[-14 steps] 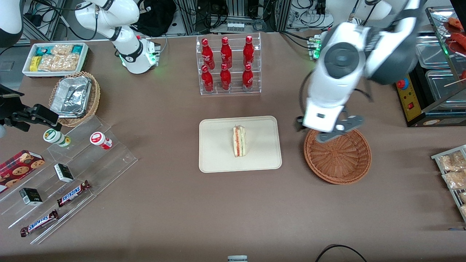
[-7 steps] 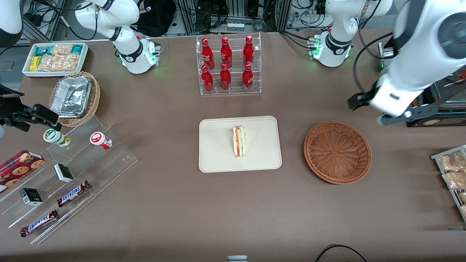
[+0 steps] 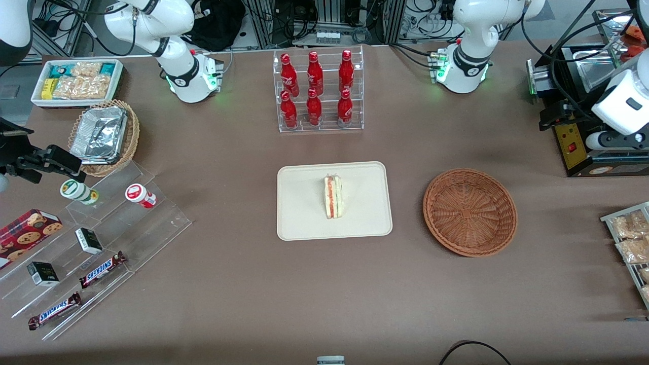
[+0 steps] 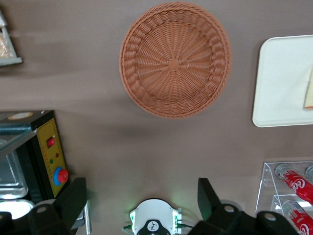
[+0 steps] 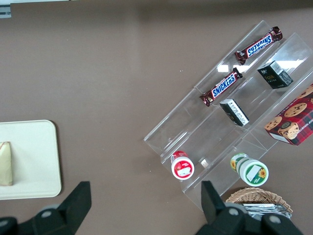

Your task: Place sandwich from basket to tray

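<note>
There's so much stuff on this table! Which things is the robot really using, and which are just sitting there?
Using: white triangular sandwich on the cream rectangular tray; empty round brown wicker basket; open tool, raised toward the working arm's end.

Just sitting: red bottles, Snickers bars, foil container.

I count one sandwich (image 3: pixel 333 196), one tray (image 3: pixel 304 203), two wicker baskets (image 3: pixel 470 212), six red bottles (image 3: pixel 314 88), two Snickers bars (image 3: pixel 103 269), two small dark boxes (image 3: pixel 88 240) and two grippers (image 4: pixel 142 205).
</note>
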Robot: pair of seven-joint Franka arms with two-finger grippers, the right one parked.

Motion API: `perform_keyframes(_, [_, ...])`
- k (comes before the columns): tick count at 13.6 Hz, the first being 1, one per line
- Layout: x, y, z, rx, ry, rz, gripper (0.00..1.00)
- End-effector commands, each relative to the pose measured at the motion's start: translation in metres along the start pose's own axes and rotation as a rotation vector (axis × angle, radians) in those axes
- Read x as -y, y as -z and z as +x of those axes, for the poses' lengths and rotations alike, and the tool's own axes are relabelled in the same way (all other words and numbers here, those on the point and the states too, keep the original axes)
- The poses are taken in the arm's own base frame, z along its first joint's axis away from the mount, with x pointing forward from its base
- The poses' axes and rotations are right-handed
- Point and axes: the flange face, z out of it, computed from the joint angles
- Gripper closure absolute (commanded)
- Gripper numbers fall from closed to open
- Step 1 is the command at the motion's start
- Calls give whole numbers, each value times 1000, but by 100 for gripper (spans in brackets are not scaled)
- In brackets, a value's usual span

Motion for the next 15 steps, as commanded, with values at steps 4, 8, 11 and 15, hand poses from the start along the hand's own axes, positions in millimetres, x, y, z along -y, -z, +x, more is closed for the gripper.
perform_keyframes(4, [-14, 20, 22, -48, -34, -8, 0])
perform_keyframes(8, [-6, 24, 20, -55, -17, 11, 0])
perform_keyframes(11, [-4, 28, 17, -61, -4, 29, 0])
perform_keyframes(15, [2, 29, 14, -59, -12, 33, 0])
